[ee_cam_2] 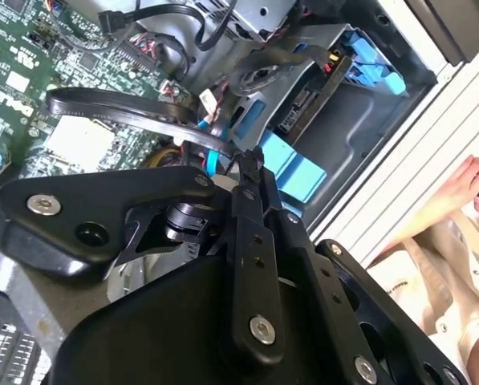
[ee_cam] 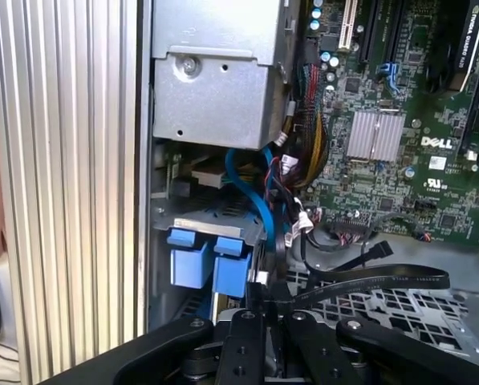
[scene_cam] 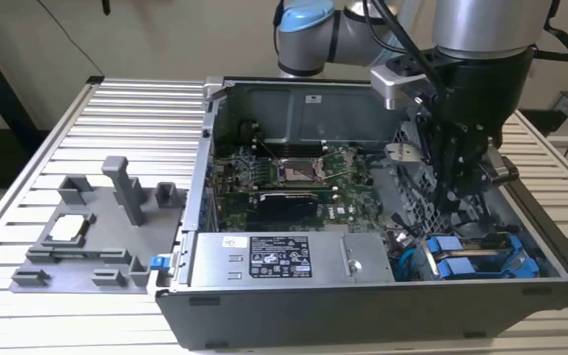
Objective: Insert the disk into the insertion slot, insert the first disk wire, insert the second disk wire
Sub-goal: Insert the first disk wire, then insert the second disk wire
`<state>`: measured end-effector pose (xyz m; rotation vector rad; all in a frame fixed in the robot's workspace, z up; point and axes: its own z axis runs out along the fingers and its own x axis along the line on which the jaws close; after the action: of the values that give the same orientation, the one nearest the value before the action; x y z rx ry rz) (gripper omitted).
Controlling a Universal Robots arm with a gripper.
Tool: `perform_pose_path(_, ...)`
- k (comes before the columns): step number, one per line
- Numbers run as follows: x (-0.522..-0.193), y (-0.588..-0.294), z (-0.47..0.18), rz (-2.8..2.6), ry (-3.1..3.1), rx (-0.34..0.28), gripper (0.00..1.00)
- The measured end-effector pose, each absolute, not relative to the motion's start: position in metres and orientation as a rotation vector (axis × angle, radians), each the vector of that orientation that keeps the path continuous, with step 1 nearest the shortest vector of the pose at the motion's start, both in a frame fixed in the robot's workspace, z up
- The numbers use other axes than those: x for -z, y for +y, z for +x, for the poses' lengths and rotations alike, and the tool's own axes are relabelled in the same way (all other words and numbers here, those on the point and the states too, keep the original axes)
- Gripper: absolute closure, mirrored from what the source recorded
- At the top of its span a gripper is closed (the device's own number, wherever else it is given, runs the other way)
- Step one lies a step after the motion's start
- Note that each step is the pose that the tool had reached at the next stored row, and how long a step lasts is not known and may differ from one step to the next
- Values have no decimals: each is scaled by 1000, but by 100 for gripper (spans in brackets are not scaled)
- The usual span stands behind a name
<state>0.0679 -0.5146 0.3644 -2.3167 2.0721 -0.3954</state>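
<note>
Arm upright, wrist down; gripper point(scene_cam: 458, 194) low, fingers together

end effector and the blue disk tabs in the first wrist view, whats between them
In the first wrist view, a blue cable and a bundle of thin wires hang in the stretch between the end effector and the disk with its blue tabs.

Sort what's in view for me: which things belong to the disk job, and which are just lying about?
Job:
- blue-framed silver disk, seated in its bay
- grey sheet-metal drive cage
- black flat wire by the hand
- light-blue wire

Lying about:
- grey plastic fixture tray on the slatted table
- grey power supply box
- green motherboard
</note>
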Motion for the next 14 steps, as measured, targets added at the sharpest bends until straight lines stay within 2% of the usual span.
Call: perform_pose_path(14, -364, -547, 83, -2294, 2061, 321, 84)
